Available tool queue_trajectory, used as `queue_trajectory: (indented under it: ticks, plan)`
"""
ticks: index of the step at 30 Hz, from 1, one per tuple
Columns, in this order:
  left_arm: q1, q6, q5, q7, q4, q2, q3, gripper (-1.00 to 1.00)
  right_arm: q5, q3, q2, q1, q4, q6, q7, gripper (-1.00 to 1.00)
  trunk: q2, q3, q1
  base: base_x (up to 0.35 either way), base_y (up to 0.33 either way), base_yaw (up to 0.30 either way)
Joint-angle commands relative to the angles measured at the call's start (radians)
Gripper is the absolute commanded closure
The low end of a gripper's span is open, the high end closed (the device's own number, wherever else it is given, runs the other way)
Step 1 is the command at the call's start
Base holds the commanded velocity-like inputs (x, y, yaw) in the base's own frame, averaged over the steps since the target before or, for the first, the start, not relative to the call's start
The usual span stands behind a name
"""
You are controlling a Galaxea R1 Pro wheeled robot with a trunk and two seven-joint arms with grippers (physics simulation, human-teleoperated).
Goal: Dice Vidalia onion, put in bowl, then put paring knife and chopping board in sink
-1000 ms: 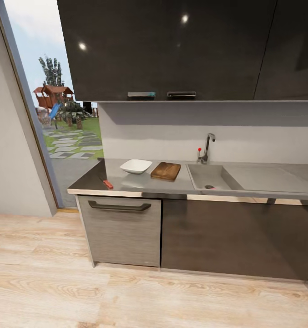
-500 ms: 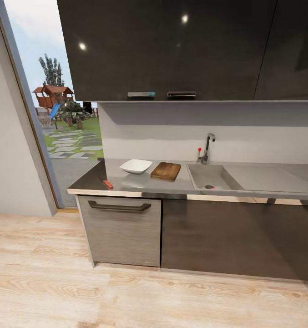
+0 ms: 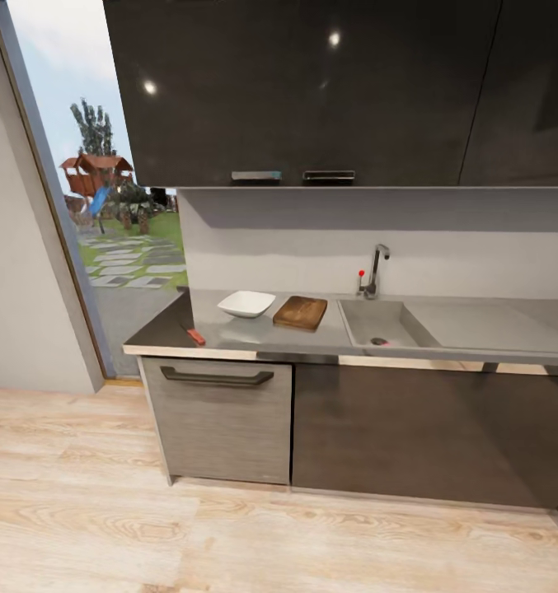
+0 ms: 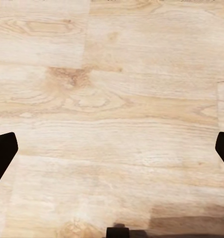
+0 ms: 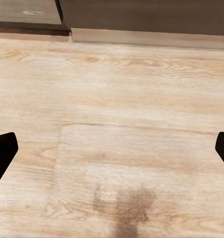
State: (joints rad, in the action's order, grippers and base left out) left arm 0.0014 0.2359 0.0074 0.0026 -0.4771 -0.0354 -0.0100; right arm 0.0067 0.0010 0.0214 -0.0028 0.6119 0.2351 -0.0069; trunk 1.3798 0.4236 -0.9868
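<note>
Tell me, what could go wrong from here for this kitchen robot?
The paring knife lies close to the countertop's front edge, so a clumsy grab might knock it onto the floor. The bowl sits close beside the chopping board, so chopping could nudge it. Both grippers hang open over the wood floor, still far from the sink.

head faces countertop, wrists face floor
</note>
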Motion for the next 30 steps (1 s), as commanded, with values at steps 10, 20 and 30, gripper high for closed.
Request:
queue_trajectory:
  ticks: [10,20,30]
  plan:
    - [0.0,0.002,0.0,0.0,-0.001,0.0,-0.001,-1.0,-0.001,-0.001,0.0,0.0,0.0,0.003,-0.001,-1.0,-0.07,-0.031,0.038,0.0,0.0,0.0]
    - [0.0,0.002,0.001,0.0,0.0,0.002,-0.001,-1.0,0.0,-0.001,-0.001,0.0,0.0,0.003,-0.001,-1.0,-0.14,-0.062,0.077,0.0,0.0,0.0]
    - [0.0,0.002,0.001,0.0,0.0,0.003,-0.001,-1.0,-0.001,-0.001,0.0,0.0,0.0,0.003,-0.002,-1.0,-0.21,-0.093,0.115,0.0,0.0,0.0]
